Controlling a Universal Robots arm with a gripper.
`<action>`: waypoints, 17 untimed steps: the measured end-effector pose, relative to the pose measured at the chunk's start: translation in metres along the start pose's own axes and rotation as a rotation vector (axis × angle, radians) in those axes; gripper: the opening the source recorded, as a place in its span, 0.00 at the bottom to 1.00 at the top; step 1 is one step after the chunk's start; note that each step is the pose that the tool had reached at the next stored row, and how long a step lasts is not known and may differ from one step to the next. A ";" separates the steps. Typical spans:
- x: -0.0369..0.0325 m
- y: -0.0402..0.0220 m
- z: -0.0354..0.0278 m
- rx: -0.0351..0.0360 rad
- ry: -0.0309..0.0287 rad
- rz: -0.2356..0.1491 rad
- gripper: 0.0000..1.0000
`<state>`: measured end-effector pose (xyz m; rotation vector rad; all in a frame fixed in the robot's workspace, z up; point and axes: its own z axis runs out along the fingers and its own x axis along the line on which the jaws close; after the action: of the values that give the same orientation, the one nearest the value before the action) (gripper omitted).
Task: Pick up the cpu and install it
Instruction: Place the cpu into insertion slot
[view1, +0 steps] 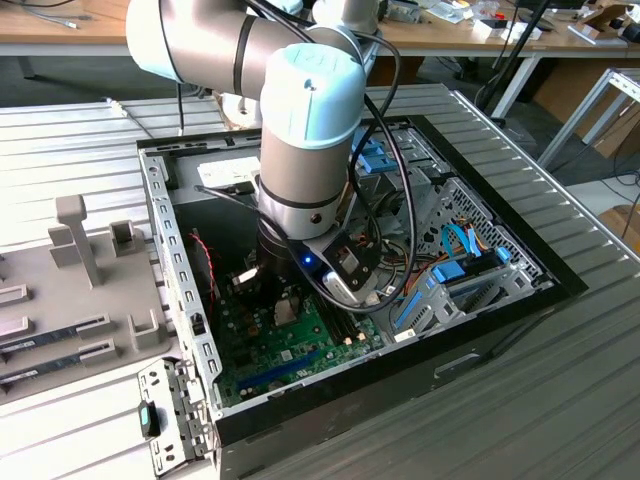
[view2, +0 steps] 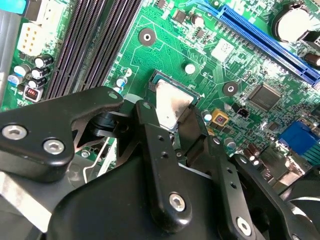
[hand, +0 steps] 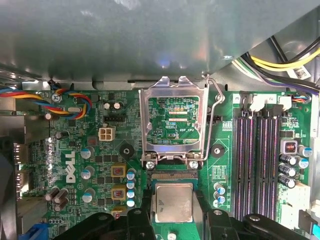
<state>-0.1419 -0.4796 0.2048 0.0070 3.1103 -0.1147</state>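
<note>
The cpu (hand: 174, 201), a flat square chip with a silvery lid and a thin green rim, sits between my black fingers (hand: 141, 216) directly over the motherboard socket (hand: 173, 175). My gripper (hand: 174, 212) is shut on the cpu, one finger on each side edge. In the second wrist view the cpu (view2: 171, 106) shows the same way, held by the gripper (view2: 172, 127) just above the green board. The socket's metal load plate (hand: 174, 87) is flipped open, and its lever (hand: 216, 112) is raised. In the exterior view my arm's wrist (view1: 305, 150) reaches down into the open computer case (view1: 165, 250).
Dark memory slots (hand: 260, 160) run beside the socket, and a blue expansion slot (view2: 270, 40) lies further off. Coloured cables (hand: 30, 100) and the grey case wall (hand: 150, 40) border the board. A grey fixture tray (view1: 60, 290) lies at the exterior view's left.
</note>
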 end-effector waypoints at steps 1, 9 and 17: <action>0.0000 0.0000 0.0001 -0.0001 -0.0002 -0.002 0.43; 0.0018 0.0001 0.0007 -0.0007 -0.0015 -0.018 0.43; 0.0010 0.0010 0.0020 -0.0008 -0.0018 -0.023 0.43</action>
<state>-0.1428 -0.4787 0.2027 -0.0287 3.1092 -0.1139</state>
